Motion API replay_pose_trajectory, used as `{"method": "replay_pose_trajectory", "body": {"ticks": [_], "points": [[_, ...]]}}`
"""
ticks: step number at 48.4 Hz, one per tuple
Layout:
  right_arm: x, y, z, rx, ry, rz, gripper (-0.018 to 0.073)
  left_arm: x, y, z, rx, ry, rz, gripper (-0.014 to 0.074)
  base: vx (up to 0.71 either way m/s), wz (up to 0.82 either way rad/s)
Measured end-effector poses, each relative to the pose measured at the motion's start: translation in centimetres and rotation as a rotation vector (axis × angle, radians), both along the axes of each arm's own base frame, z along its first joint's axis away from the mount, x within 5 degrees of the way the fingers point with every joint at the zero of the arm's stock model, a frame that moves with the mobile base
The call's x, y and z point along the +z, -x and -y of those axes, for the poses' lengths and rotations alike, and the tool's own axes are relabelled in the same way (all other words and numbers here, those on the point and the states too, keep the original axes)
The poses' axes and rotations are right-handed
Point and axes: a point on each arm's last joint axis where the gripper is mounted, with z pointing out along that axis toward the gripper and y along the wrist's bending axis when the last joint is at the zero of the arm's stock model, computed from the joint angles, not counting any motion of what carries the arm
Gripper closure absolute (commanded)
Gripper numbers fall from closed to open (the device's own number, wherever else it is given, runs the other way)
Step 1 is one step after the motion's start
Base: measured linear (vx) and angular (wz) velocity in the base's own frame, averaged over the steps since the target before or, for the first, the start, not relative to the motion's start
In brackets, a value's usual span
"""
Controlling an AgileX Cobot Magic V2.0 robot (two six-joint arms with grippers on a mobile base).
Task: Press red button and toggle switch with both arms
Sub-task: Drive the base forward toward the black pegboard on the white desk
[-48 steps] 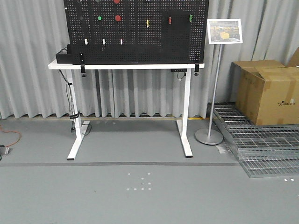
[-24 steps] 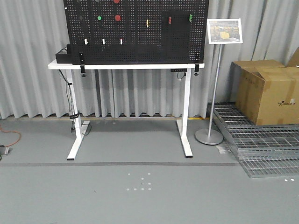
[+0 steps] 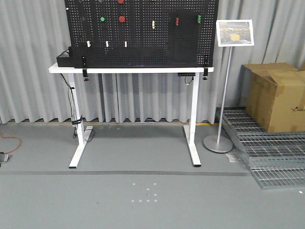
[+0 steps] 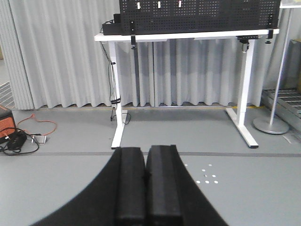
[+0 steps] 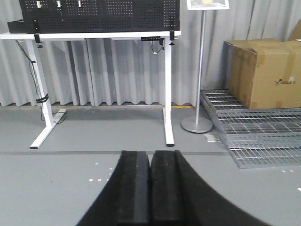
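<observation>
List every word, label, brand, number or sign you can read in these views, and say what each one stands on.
"AGILEX", as best it reads: small, soft dark print on the side of the cardboard box, in the right wrist view.
The placard on its stand: a picture with yellow in it. Any wording is too small to read.
The pegboard: no readable labels by its buttons or switches.
Nothing else is legible.

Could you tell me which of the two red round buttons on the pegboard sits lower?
The red button just right of the green button; the other red button sits above it, cut off by the picture's top edge.
</observation>
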Motion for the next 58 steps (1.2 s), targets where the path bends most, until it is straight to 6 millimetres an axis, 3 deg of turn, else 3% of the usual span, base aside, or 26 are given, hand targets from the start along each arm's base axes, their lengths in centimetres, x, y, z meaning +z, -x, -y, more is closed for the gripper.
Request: {"method": "replay_pose_trajectory", "body": {"ticks": [58], "points": [[0.00, 0.00, 0.00, 0.000, 0.000, 0.000, 0.0559, 0.00, 0.00, 0.00, 0.000, 0.000, 0.000, 0.0594, 0.35, 0.00]]}}
